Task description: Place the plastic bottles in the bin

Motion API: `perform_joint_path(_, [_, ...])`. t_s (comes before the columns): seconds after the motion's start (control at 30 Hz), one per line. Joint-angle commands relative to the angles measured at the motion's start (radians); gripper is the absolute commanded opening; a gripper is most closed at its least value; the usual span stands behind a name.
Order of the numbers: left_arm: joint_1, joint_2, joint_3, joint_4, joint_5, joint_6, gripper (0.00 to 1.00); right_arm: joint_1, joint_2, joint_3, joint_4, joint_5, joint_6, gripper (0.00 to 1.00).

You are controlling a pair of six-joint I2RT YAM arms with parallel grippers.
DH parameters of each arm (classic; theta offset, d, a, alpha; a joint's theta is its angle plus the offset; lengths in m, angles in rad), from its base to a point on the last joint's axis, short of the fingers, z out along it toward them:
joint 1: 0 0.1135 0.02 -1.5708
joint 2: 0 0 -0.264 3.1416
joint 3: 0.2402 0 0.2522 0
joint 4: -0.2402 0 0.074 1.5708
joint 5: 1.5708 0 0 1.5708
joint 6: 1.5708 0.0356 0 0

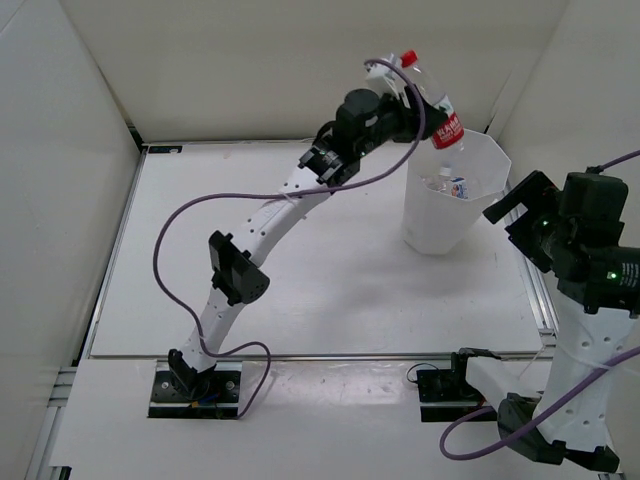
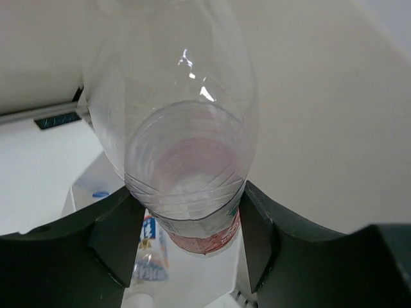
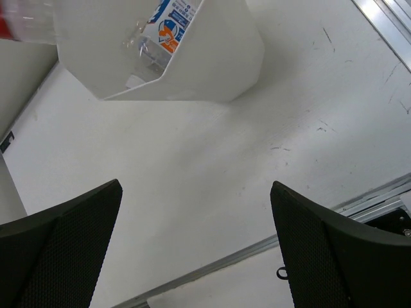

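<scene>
Top external: left gripper (image 1: 408,100) clamps red-capped bottle (image 1: 441,118) above bin (image 1: 497,150) rim — right gripper (image 3: 196,237) spread wide, apart.

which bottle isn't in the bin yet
The red-capped bottle with the red-white label: the left gripper holds it above the bin, while the blue-labelled bottle lies inside.

Red-capped bottle (image 1: 432,97): clear, red-white label near its base, tilted with the cap up-left and the base down-right. It is clamped in the left tool (image 1: 408,103) in the upper right of the top view, base just above the bin's far-left part. Bin (image 1: 432,232): white, translucent, faceted, wider at the rim, upright on the worktop (image 1: 300,280) right of centre. Inside it lies a clear bottle with bluish-white label (image 1: 456,186); other contents too unclear to tell.
</scene>
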Motion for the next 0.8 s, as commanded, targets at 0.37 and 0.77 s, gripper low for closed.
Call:
perform_joint_path(0.37, [-0.123,-0.069,-0.089,-0.031,-0.128,0.28,1.0,-0.006,-0.02,-0.045,-0.074,0.023,-0.001,1.0])
perform_joint_path(0.77, [-0.13,-0.338,-0.299,-0.157,-0.375,0.492,1.0,-0.006,0.035,-0.102,0.023,-0.029,0.017,1.0])
